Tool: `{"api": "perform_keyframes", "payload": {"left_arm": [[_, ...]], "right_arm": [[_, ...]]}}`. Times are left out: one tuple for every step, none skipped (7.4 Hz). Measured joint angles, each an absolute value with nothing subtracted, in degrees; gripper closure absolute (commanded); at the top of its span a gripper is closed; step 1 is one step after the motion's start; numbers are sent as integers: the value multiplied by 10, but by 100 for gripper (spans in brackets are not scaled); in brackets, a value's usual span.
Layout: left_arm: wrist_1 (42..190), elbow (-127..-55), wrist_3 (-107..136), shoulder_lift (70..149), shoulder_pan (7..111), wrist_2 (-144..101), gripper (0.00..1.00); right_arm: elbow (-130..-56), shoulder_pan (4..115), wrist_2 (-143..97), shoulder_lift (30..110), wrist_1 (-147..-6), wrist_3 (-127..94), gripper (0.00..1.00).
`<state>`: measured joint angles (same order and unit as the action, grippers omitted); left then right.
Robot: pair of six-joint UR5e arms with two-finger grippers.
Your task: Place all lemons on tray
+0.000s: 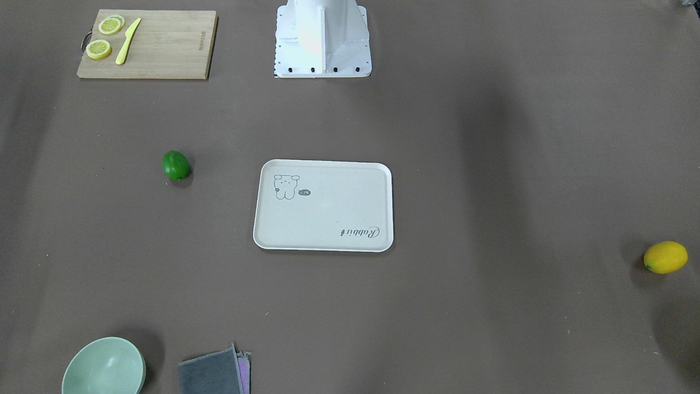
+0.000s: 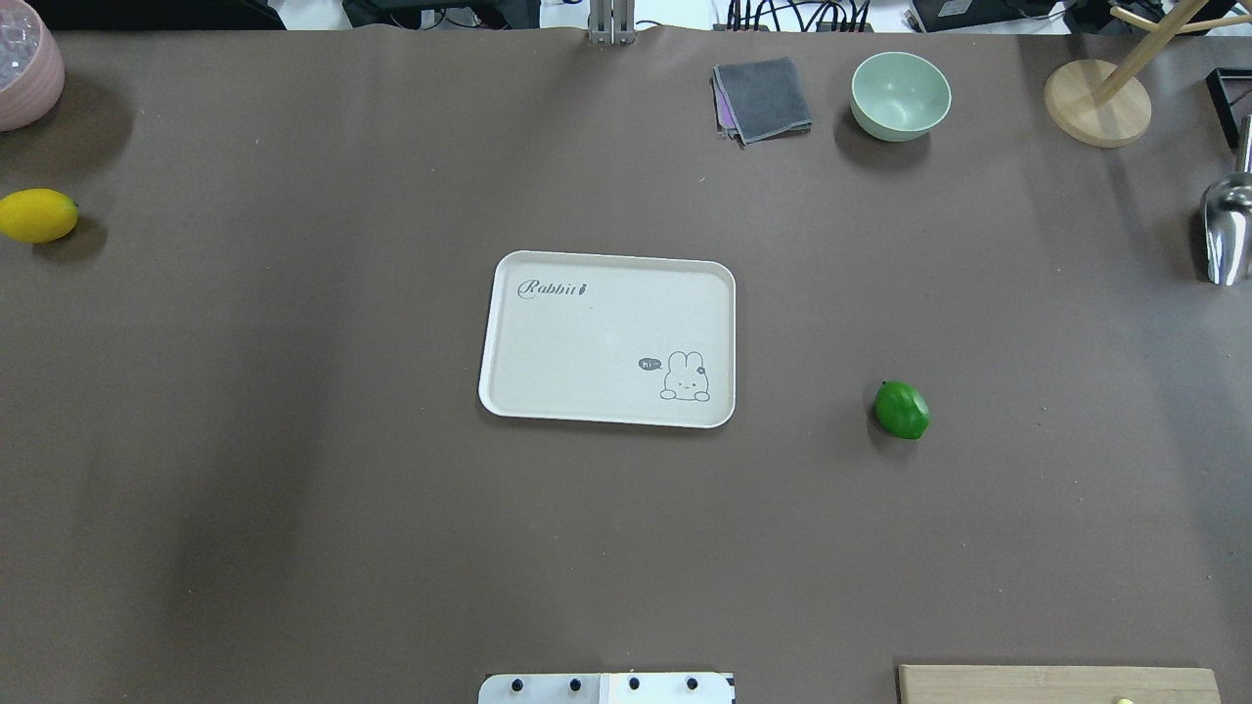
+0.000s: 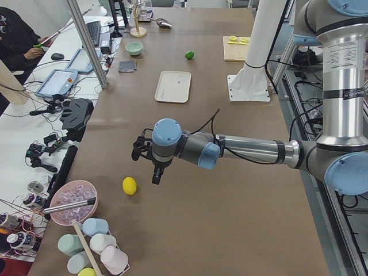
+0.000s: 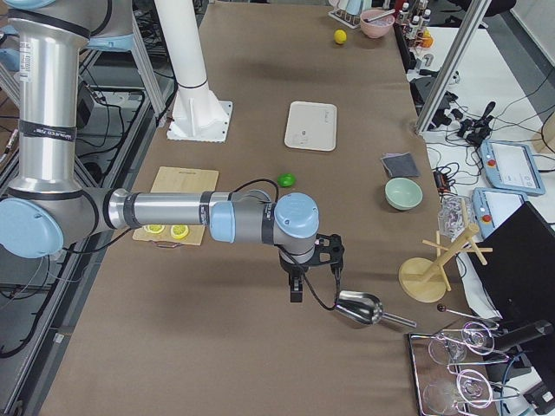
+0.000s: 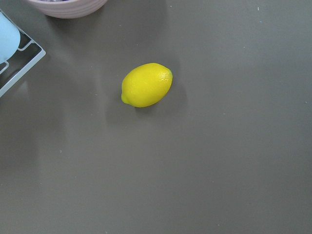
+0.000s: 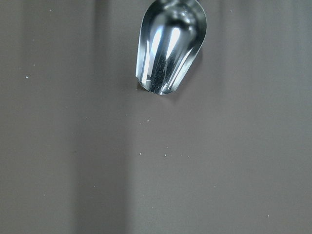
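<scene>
The yellow lemon [image 2: 37,216] lies on the brown table at the far left edge; it fills the middle of the left wrist view [image 5: 146,85]. The dark green lemon [image 2: 901,410] lies right of the tray. The off-white tray [image 2: 606,337] sits empty at the table's centre. My left gripper [image 3: 155,175] hangs above the table close beside the yellow lemon [image 3: 129,185]. My right gripper [image 4: 296,290] hangs next to a metal scoop [image 4: 358,308], apart from the green lemon [image 4: 285,180]. Both grippers show only in the side views, so I cannot tell whether they are open or shut.
A wooden cutting board [image 1: 164,49] with lemon slices and a yellow knife lies near the robot base. A green bowl [image 2: 900,95], a grey cloth [image 2: 763,98], a wooden stand [image 2: 1095,103], the scoop [image 2: 1228,230] and a pink bowl [image 2: 24,68] line the far and side edges.
</scene>
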<state>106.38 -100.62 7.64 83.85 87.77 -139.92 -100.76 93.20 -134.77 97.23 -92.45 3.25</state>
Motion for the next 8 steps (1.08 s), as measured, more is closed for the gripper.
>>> {"api": "perform_keyframes", "payload": {"left_arm": [[1065,-1003,78,838,878,-1396,2],[1068,-998,77,838,877,-1390,2],[1083,-990,69,838,876,-1379,2],[1109,-973,47,844,875,-1365,2],[1128,-948,18,862,873,-1355,2],[1137,-925,-16,883,870,-1351,2],[1140,-898,-59,907,866,-1350,2],[1144,-863,-107,932,861,-1350,2]], "right_arm": [[-1009,932,-1350,975,-924,32,0],[-1010,932,-1352,978,-924,28,0],[-1010,932,-1355,980,-924,26,0],[-1008,932,-1369,981,-925,25,0],[-1005,932,-1391,982,-925,25,0],[-1002,932,-1406,983,-925,25,0],[-1000,932,-1413,985,-925,24,0],[-1000,932,-1417,985,-925,18,0]]}}
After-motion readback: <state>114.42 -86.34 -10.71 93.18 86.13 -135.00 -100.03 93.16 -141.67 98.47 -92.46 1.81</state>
